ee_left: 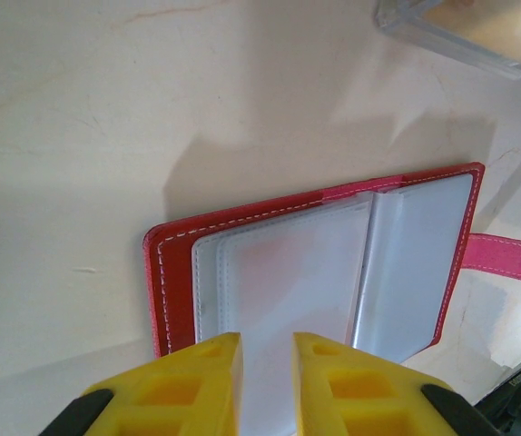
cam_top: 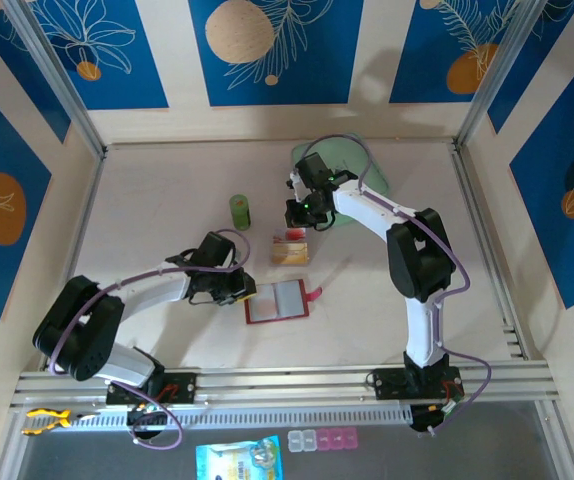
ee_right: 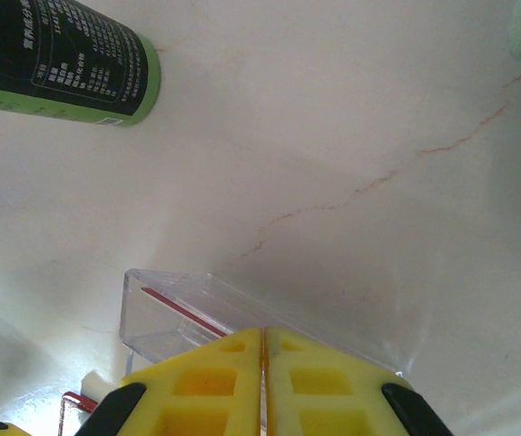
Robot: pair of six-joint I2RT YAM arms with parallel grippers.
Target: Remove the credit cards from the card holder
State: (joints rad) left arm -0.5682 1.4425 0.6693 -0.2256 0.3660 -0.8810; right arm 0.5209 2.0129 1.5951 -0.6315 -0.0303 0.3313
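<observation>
Right gripper (ee_right: pixel 262 334) hovers nearly closed over a clear plastic case; left gripper (ee_left: pixel 268 343) hangs slightly apart over flat red booklet card holder (ee_left: pixel 174 272).

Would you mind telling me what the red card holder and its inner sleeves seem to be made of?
Card holder: probably faux leather, matte red, with white edge stitching. Sleeves: soft translucent plastic, greyish and slightly glossy.

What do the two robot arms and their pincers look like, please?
The left arm and right arm are built of white tubular links and bulky black joint housings, with thin purple cable looping alongside. The left pincer and right pincer each have two bright yellow blocky fingers with square recesses, on black mounts.
</observation>
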